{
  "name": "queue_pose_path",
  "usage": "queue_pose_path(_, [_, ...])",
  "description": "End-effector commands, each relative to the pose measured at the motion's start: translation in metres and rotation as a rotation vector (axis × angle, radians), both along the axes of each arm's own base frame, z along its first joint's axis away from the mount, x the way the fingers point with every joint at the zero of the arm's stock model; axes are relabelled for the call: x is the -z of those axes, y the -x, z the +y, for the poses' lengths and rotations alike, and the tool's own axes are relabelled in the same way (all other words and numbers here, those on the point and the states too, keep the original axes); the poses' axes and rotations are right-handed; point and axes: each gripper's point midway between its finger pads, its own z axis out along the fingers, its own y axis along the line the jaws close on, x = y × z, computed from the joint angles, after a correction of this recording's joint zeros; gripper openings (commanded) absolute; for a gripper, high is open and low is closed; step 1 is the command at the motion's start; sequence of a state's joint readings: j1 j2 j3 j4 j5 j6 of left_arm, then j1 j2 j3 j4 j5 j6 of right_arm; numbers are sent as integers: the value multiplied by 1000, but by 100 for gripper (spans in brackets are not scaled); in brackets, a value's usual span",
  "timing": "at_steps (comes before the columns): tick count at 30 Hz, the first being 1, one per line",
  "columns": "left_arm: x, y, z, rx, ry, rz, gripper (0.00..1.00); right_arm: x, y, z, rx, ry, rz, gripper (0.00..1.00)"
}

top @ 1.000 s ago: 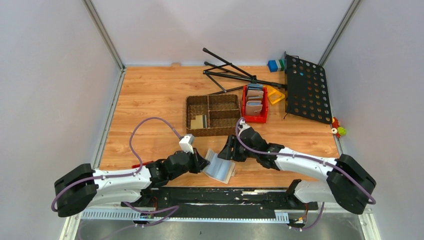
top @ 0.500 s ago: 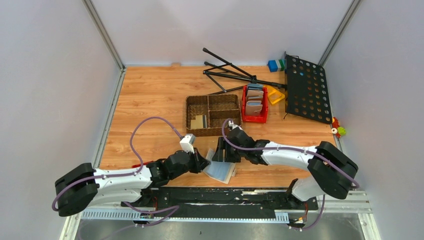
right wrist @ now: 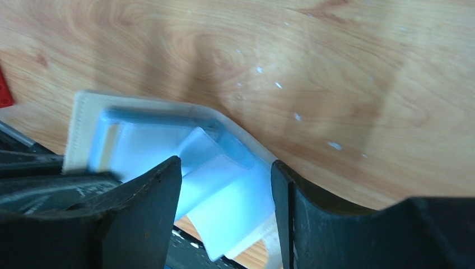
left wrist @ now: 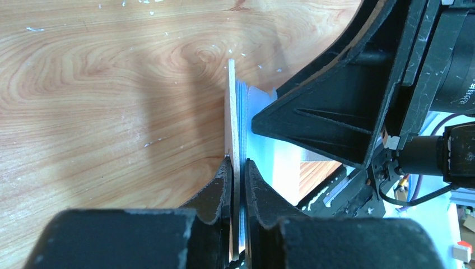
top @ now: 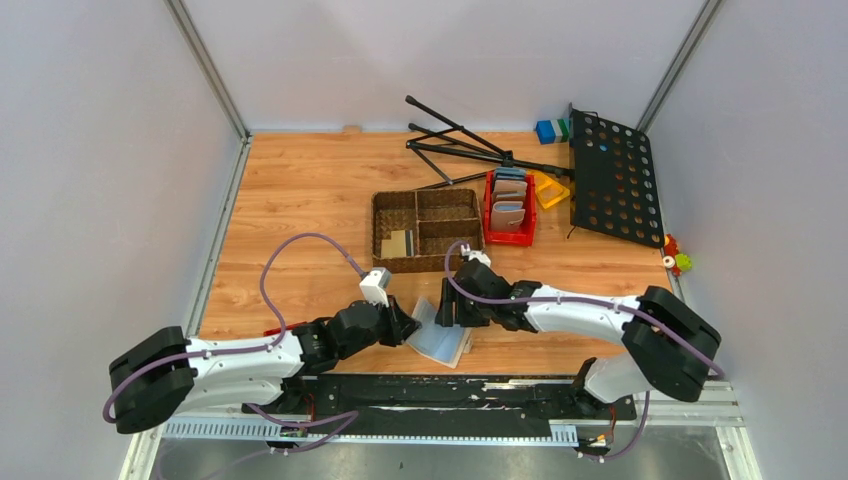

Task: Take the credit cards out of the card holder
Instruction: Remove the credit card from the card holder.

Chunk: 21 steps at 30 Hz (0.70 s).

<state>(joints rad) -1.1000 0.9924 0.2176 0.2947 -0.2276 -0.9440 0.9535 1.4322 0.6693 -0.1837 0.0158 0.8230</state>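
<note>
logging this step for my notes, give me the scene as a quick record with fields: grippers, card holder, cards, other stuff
left gripper: shut on a thin beige flap of the card holder
right gripper: open, its fingers either side of the holder's pale blue inside
card holder: unfolded, between the two grippers
credit cards: a few in the near-left compartment of the basket; whether any remain in the holder cannot be told
red bin: other wallets standing inside

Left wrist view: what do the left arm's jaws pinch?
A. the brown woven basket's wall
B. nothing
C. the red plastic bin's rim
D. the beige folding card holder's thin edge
D: the jaws stand nearly shut on the upright thin edge of the beige folding card holder, which rises straight up between them.
</note>
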Motion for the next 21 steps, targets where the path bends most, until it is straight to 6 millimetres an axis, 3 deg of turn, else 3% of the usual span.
queue_pose_path(1, [-27,-7,-9,-17,83,-50,13,-8,2,-25,21,44,-61,60])
queue_pose_path(5, [-28,-8,-7,-21,80,-56,14,-14,7,-41,36,46,-89,60])
queue_pose_path(9, [-30,-7,-7,-16,83,-57,16,-35,5,-44,43,-9,-144,60])
queue_pose_path(15, [-29,-6,-9,-7,80,-53,16,-74,-4,-26,24,-144,-233,62])
queue_pose_path(21, [-28,-5,-12,7,82,-48,16,-77,-17,-8,17,-129,-230,62])
